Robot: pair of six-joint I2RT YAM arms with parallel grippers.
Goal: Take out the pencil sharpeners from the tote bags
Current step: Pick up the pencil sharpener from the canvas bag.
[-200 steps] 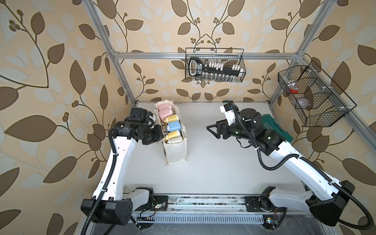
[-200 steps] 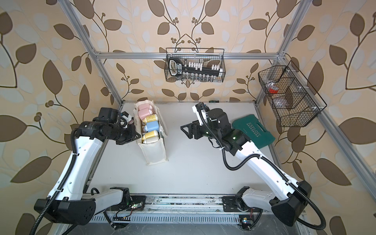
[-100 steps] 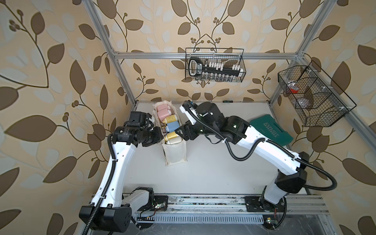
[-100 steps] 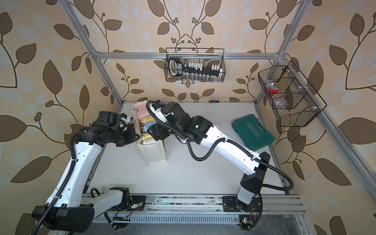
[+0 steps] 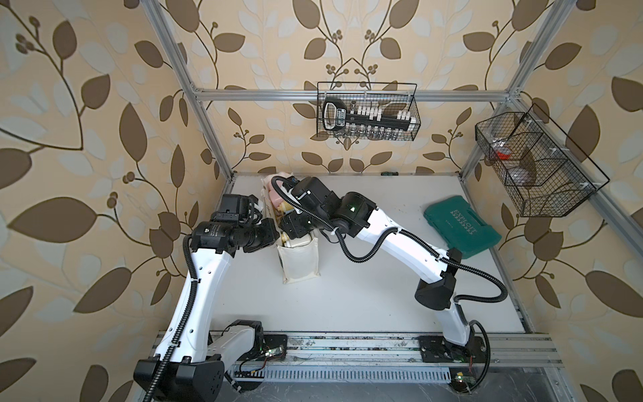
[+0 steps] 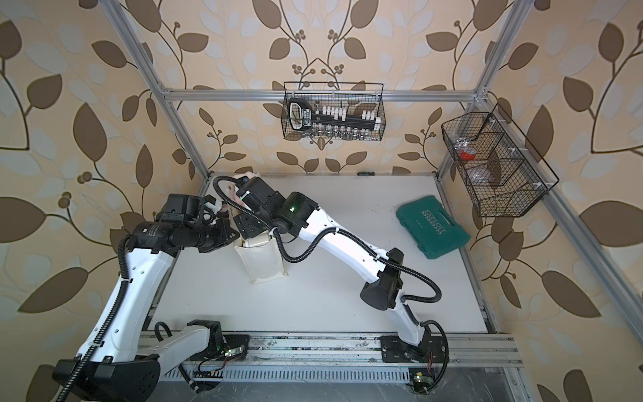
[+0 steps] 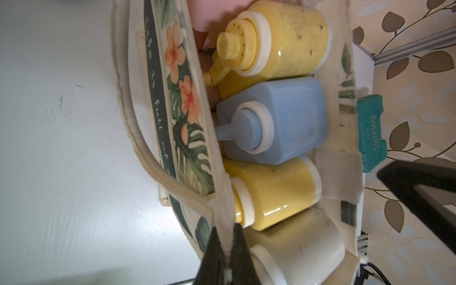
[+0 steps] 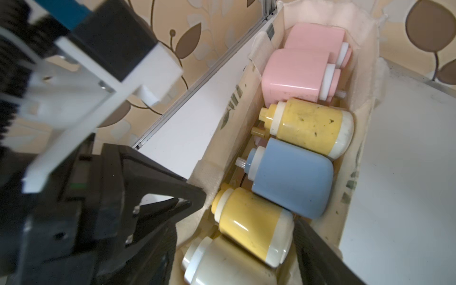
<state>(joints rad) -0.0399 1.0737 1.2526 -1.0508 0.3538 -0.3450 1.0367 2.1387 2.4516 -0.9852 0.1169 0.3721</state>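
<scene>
Your left gripper (image 7: 228,243) is clamped on the cream canvas tote bag's (image 7: 335,177) rim. Your right gripper (image 8: 237,243) hangs spread over the pastel plastic pencil sharpeners (image 8: 292,176), all inside the bag.

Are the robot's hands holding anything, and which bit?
The left hand pinches the bag's cloth rim at its handle. The right hand is open over the sharpeners, holding nothing.

Beige wallpaper (image 5: 87,139) with brown leaves is lining all walls. An aluminium frame (image 5: 348,94) is carrying two black wire baskets (image 5: 367,111). The white desk (image 5: 348,296) is lying evenly lit.
</scene>
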